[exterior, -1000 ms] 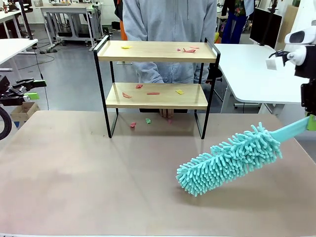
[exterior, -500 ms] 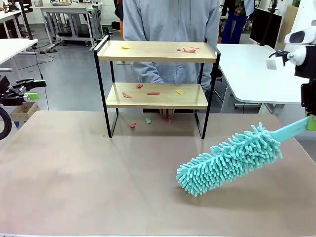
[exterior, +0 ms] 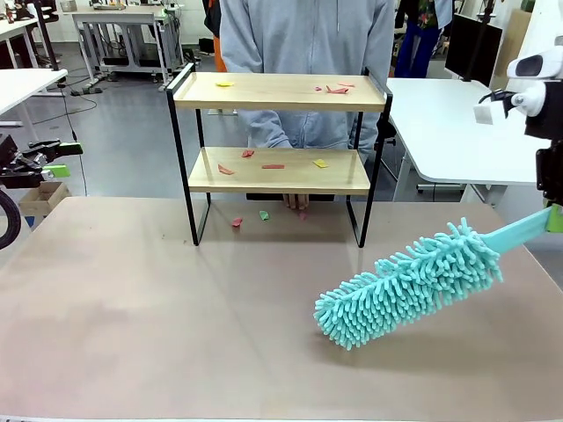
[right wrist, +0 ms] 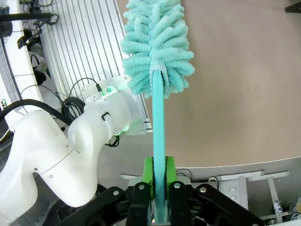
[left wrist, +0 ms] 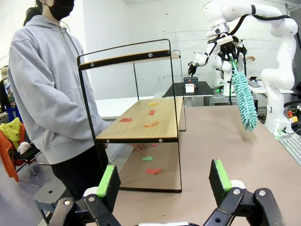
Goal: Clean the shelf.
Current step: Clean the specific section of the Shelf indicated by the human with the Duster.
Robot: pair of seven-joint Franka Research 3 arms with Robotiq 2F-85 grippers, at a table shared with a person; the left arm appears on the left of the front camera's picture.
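**Item:** shelf (exterior: 273,91), two tiers, light wooden boards in a thin black frame.

**Location:** It is set upright at the far middle of the surface (exterior: 158,308), directly in front of a person (exterior: 303,44).

**Soiling:** Small coloured paper scraps (exterior: 337,89) are scattered over both boards. A few more lie on the surface between the legs.

**Handling:** The shelf is judged light and rigid. It is likely to slide or tip if pressed hard at the upper board, so sweeping strokes should be kept gentle. If steadying is wanted, the black frame posts are the soundest place to take hold. The scraps are judged nearly weightless and easily scattered.

**Tool:** duster (exterior: 405,286), turquoise, with a soft shaggy head on a slim stiff handle. The head is low over the right part of the surface, well apart from the shelf. Whether it touches the surface cannot be told.

**Right pincer** (right wrist: 159,170): It is clamped on the duster's handle, with a green pad pressed to either side.

**Left pincer** (left wrist: 164,181): The jaws are spread wide and nothing is held or touched. It is aimed at the shelf's end from the left edge of the surface.
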